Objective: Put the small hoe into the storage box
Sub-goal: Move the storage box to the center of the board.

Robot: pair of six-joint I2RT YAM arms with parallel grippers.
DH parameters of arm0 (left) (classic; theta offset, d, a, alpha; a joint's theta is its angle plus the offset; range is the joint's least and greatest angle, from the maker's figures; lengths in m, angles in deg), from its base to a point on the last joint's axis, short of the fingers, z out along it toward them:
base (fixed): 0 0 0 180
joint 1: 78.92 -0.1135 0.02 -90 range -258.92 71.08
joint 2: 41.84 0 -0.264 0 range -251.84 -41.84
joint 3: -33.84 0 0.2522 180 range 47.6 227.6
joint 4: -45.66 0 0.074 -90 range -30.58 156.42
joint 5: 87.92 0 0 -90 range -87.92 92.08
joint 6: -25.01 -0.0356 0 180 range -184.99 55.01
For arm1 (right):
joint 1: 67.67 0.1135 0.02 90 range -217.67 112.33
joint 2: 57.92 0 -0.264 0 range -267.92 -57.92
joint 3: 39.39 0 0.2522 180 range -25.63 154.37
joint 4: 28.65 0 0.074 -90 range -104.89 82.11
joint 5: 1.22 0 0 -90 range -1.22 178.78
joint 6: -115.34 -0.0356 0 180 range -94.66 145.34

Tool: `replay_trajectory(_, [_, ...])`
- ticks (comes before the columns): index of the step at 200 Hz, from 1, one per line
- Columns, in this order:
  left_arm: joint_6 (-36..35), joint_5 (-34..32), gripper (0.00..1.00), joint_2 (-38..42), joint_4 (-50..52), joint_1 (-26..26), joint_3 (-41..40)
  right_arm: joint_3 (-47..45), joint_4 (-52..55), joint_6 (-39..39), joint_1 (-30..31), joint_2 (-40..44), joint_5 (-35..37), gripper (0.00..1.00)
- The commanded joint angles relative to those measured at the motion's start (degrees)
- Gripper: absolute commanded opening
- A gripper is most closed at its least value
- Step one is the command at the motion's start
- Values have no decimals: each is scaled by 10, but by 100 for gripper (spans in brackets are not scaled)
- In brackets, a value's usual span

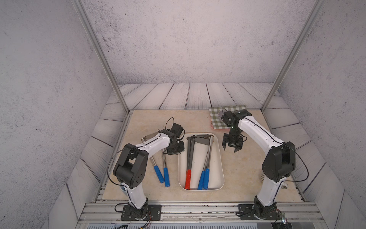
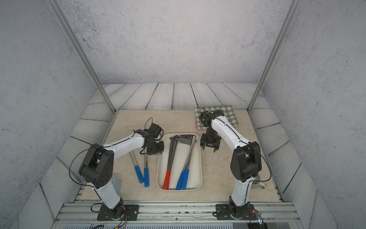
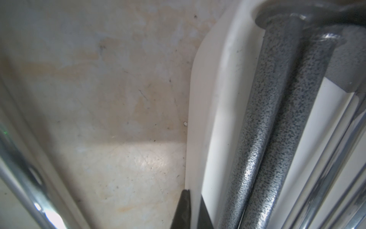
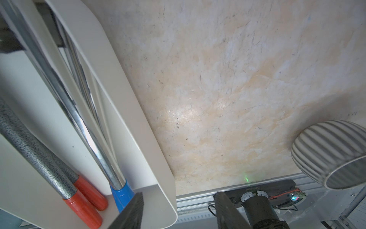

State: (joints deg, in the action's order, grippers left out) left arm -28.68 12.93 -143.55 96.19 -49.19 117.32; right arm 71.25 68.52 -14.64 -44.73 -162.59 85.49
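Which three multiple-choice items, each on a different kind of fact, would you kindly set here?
1. Where do the red handles lie? A on the table; B on the checked cloth; C in the storage box.
2. How many blue-handled tools lie on the table outside the box? A one; B two; C four.
3. The right gripper is: A open, empty; B shut on a handle; C shut on cloth.
Answers: 1 C, inside its rim; 2 B, two lie left of the box; 3 A, jaws apart around nothing.
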Motion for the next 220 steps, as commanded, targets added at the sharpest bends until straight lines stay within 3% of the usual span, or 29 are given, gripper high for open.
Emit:
replay_trajectory(1, [26,22,0,-15,-32,10,30,-3,5,9,-4,29,3,60])
replay_trajectory(65, [-2,5,0,-38,7,11,89,-2,10,10,-7,38,5,64])
replay_trajectory(90, [-12,1,14,-31,26,11,102,4,11,13,-8,42,7,66])
replay_trajectory(152, [-59,-84,38,98,86,10,114,40,11,31,-13,63,16,69])
replay_trajectory(181, [-87,-138,42,162,100,3,86,47,4,48,-16,79,18,70])
replay_trajectory(220, [-98,-145,44,205,118,-44,24,34,-12,70,-19,104,22,71])
